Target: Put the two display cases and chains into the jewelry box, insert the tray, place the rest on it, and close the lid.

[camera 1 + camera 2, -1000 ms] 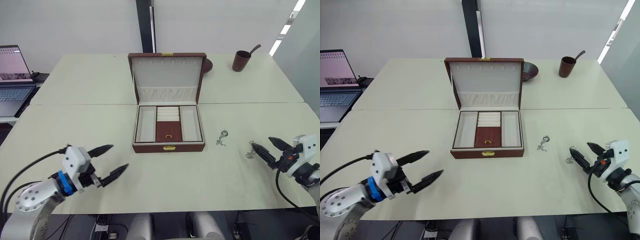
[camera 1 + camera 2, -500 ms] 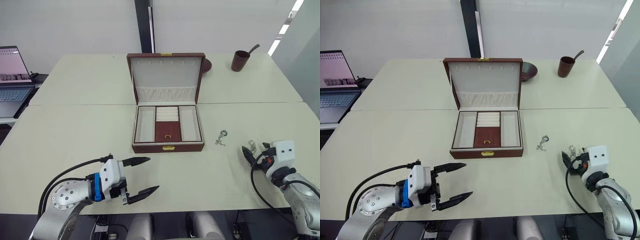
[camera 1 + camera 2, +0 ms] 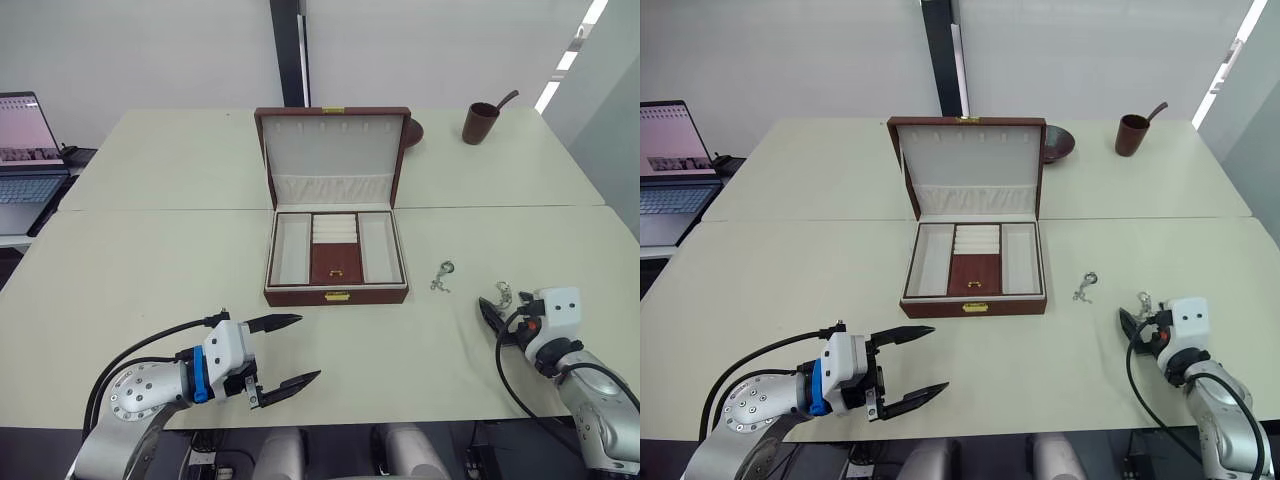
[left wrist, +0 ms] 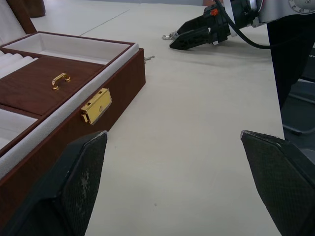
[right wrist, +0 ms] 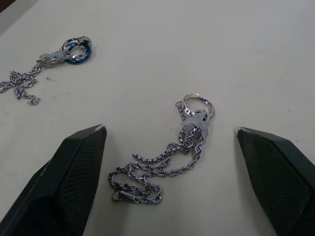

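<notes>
The jewelry box (image 3: 336, 296) stands open mid-table, its lid (image 3: 334, 150) upright behind it. The tray (image 3: 336, 262), with its brown centre panel and gold knob, sits inside the box. One of the chains (image 3: 443, 275) lies right of the box. Another chain (image 5: 167, 157) lies between the spread fingers of my open right gripper (image 3: 487, 308), untouched. My left gripper (image 3: 308, 348) hovers open and empty near the table's front edge, left of the box's clasp (image 4: 96, 105). The display cases are out of view.
A laptop (image 3: 25, 150) sits at the far left edge. A brown cup (image 3: 481, 120) with a spoon stands at the back right. A dark bowl (image 3: 413, 130) peeks out behind the lid. A seam crosses the table at the lid's base.
Over the second, my left gripper swung right along the front edge toward the box. My right gripper drew in until its fingers straddle the near chain. Little has moved in the last half second.
</notes>
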`<control>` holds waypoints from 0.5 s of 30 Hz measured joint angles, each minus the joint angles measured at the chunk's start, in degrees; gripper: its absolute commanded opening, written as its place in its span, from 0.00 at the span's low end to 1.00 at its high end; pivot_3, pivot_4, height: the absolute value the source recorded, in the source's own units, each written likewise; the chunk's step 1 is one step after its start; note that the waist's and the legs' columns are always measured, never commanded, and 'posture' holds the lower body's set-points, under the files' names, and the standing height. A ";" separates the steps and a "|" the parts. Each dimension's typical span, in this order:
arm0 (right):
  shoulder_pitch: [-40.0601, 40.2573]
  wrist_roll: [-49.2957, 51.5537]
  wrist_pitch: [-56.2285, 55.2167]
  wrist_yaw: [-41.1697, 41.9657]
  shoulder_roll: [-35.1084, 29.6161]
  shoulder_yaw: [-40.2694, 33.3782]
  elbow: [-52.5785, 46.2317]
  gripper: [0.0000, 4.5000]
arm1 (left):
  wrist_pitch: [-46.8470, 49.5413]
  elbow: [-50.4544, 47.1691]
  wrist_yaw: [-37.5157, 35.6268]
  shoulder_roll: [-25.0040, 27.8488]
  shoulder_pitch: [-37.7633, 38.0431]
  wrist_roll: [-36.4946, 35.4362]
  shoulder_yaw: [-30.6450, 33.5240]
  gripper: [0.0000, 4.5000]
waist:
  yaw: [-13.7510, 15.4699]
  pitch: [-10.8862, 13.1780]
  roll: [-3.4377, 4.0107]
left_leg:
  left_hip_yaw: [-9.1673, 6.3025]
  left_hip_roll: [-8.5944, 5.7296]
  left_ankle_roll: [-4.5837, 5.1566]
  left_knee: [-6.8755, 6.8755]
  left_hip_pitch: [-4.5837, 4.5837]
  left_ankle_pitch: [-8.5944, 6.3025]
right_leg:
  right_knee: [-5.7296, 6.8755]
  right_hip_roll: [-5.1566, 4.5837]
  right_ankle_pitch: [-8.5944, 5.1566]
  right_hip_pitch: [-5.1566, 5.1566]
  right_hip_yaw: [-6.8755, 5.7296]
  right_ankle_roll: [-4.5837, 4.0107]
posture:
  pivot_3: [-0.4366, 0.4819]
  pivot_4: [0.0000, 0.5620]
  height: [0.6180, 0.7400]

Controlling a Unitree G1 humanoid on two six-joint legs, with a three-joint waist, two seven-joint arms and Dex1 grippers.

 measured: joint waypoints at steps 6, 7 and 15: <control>0.11 -0.15 -1.12 -0.04 0.00 -0.21 1.70 0.52 | -0.89 1.48 0.04 -0.02 -0.59 0.35 -0.02 1.00 | 0.01 -0.34 -0.26 | -0.02 0.01 0.00 -0.01 0.02 0.00 | 0.00 0.00 -0.01 0.03 -0.02 -0.02 | 0.48 0.27 1.00; 0.10 -0.16 -1.21 -0.05 0.00 -0.26 1.93 0.47 | -0.91 1.88 0.07 -0.03 -0.80 0.41 -0.02 1.00 | 0.01 -0.41 -0.29 | -0.02 0.01 0.00 -0.01 0.04 0.00 | 0.00 0.01 -0.02 0.04 -0.03 -0.03 | 0.48 0.27 1.00; 0.03 -0.17 -2.35 -0.12 0.23 -1.20 3.23 0.07 | -0.94 2.09 0.43 -0.49 -2.03 0.64 -0.07 1.00 | 0.00 -0.57 -0.42 | -0.03 0.03 0.00 -0.02 0.06 0.00 | -0.01 0.02 -0.03 0.06 -0.02 -0.05 | 0.48 0.27 1.00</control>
